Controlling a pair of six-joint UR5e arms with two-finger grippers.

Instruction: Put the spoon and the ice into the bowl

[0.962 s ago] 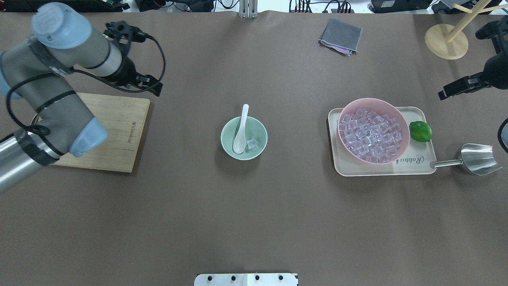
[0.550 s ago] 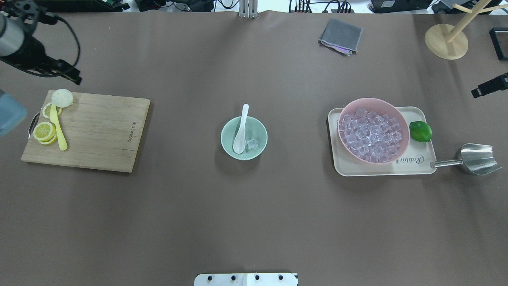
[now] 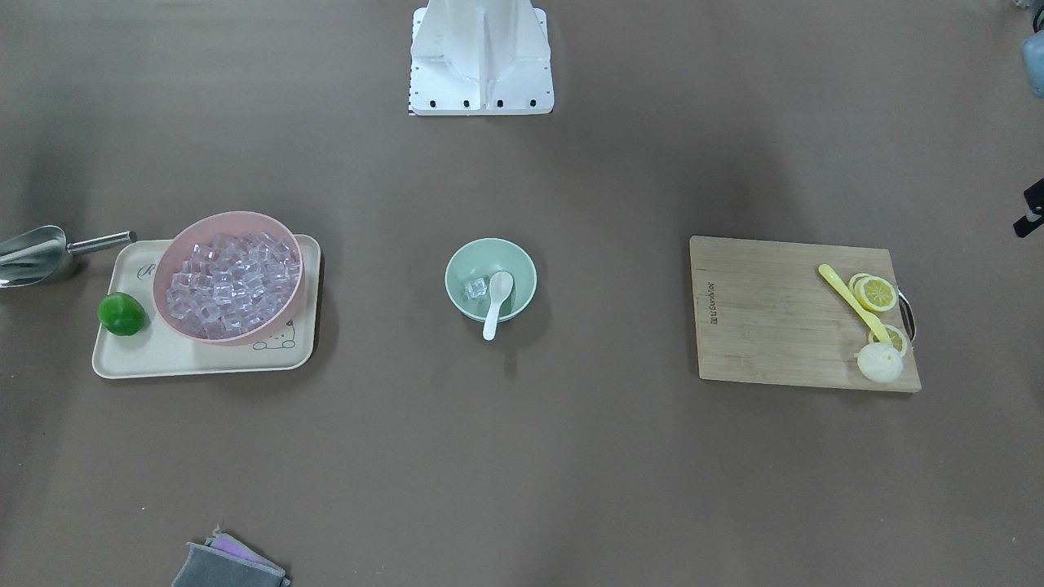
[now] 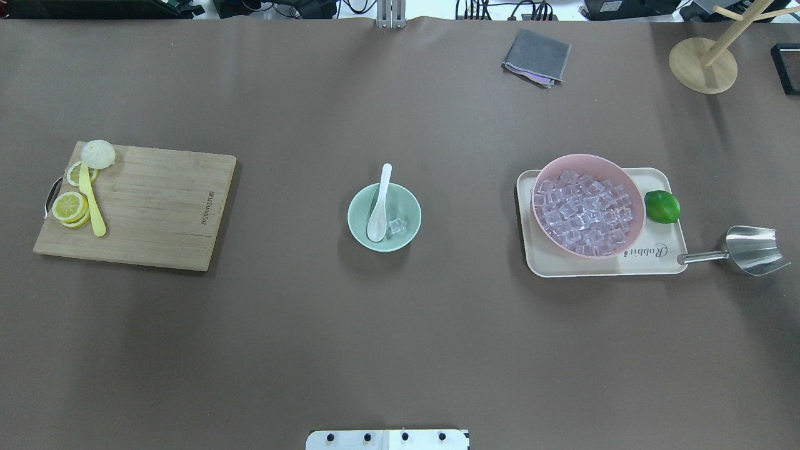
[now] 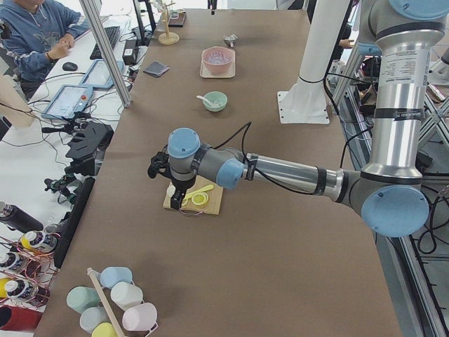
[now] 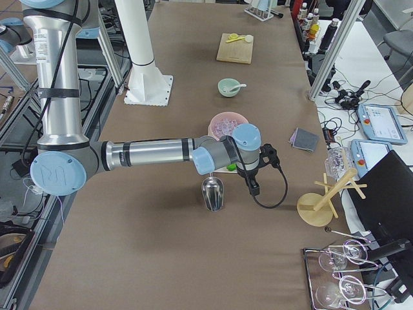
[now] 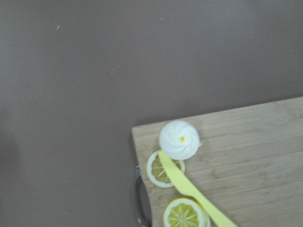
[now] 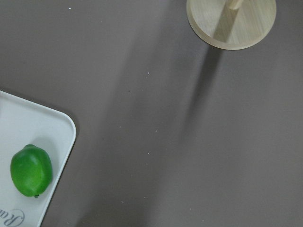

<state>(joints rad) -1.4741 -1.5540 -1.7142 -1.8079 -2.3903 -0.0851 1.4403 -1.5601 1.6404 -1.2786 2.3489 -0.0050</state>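
bowl (image 4: 361, 236) holds spoon (image 4: 379, 206) and one ice cube (image 4: 396, 226).
left gripper (image 5: 175, 201) and right gripper (image 6: 253, 188) hang over opposite table ends; can't tell their grip state.

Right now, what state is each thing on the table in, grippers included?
Green bowl: upright.
Spoon: scoop in the green bowl, handle over its rim.
Ice cube: in the green bowl beside the spoon.
Pink bowl: upright on the tray, full.
Scoop: lying on the table.
Left gripper: away from the green bowl; open or shut, cannot tell.
Right gripper: likewise, cannot tell.
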